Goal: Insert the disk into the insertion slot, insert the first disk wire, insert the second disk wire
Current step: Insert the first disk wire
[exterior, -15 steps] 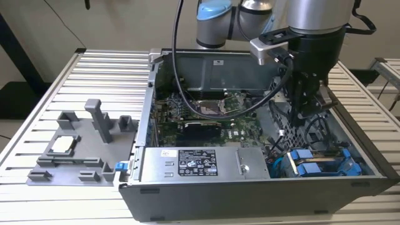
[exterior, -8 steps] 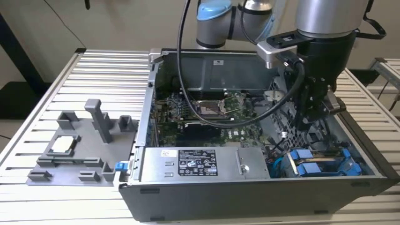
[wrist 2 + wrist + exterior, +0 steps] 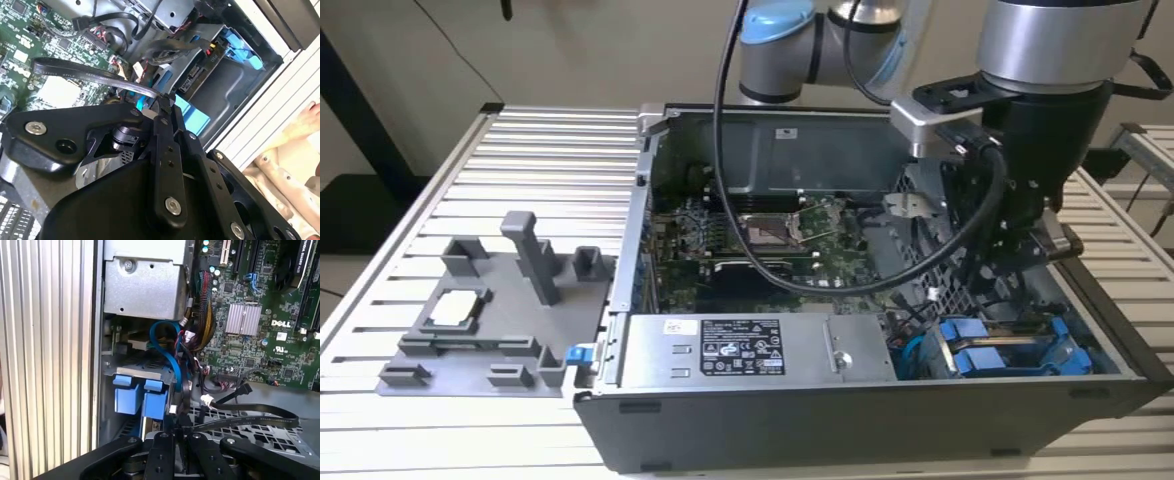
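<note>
Disk is sitting in the slot at the case corner nearest the camera on the exterior view's right, its blue frame showing next to the power supply. It looks seated, with the connector edge facing out into the open case so wires can reach it, as far as I can judge

Gripper is hanging just above and beside the slot, fingers clenched on the end of a flat black wire. In both wrist views the wire is running from the fingertips out over the board in a loose arc, and the plug end is being pinched so it can be steered at the disk's socket. Plug is not yet in the disk, going by the gap in the second wrist view. A blue cable is looping near the blue tabs in the first wrist view; can't tell whether it's plugged in

Arm is reaching straight down into the case, likely to keep clear of the walls

Writing: power supply is carrying a white-and-black printed label, disk label not readable, board has white print, leaving all unread
</note>
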`<control>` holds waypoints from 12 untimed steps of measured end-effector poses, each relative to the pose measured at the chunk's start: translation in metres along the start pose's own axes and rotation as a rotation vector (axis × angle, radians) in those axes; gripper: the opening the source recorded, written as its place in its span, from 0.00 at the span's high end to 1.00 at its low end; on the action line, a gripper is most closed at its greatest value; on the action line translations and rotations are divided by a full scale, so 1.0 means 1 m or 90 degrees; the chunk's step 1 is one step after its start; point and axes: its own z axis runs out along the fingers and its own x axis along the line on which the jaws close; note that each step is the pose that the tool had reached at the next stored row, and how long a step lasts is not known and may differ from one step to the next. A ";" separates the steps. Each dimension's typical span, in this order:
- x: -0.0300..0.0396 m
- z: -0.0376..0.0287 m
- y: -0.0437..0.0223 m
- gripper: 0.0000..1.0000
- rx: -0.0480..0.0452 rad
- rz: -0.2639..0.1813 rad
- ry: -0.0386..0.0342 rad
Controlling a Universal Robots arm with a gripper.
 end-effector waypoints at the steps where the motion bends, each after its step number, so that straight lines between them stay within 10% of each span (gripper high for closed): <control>1: 0.0021 0.0005 -0.0012 0.84 -0.0028 0.000 -0.0004; 12: 0.0223 0.0057 -0.0154 0.84 -0.0306 -0.004 -0.0039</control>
